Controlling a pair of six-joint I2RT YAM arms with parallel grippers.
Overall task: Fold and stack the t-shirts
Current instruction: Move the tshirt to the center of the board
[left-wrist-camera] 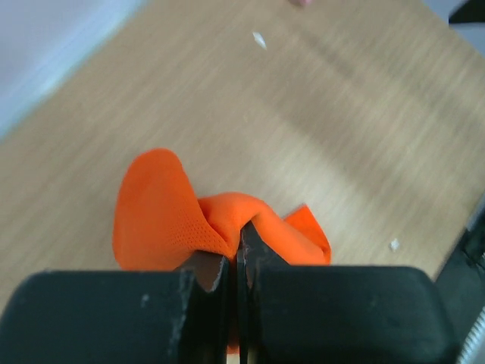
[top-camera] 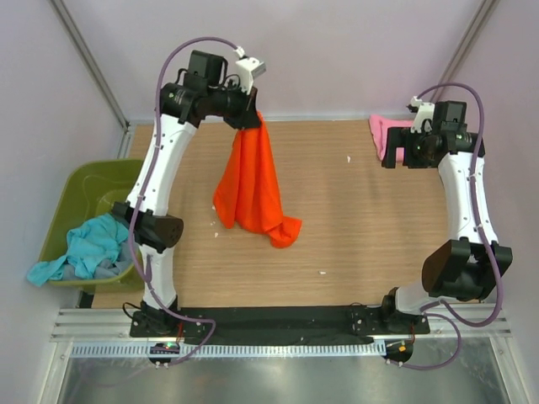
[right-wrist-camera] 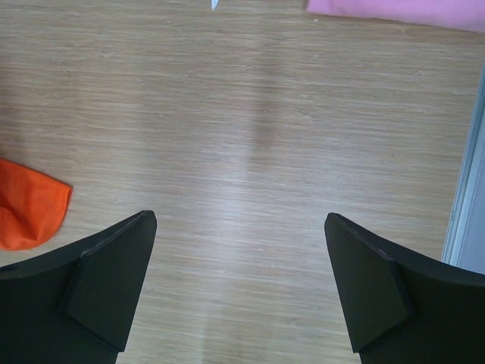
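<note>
A bright orange t-shirt (top-camera: 250,185) hangs in a long bunch from my left gripper (top-camera: 247,118), which is raised over the back of the table; its lower end rests on the wood. In the left wrist view the jaws are shut on a pinch of the orange t-shirt (left-wrist-camera: 163,220), at the left gripper (left-wrist-camera: 239,235). A pale pink t-shirt (top-camera: 383,132) lies at the back right, partly hidden by my right arm. My right gripper (right-wrist-camera: 241,220) stands open above bare wood, with the pink t-shirt (right-wrist-camera: 394,11) beyond it and the orange t-shirt (right-wrist-camera: 26,212) at the left.
An olive-green tub (top-camera: 80,189) stands off the table's left edge, with a teal t-shirt (top-camera: 84,248) spilling over its near rim. Small white scraps (top-camera: 348,157) lie on the wood. Metal frame posts rise at both back corners.
</note>
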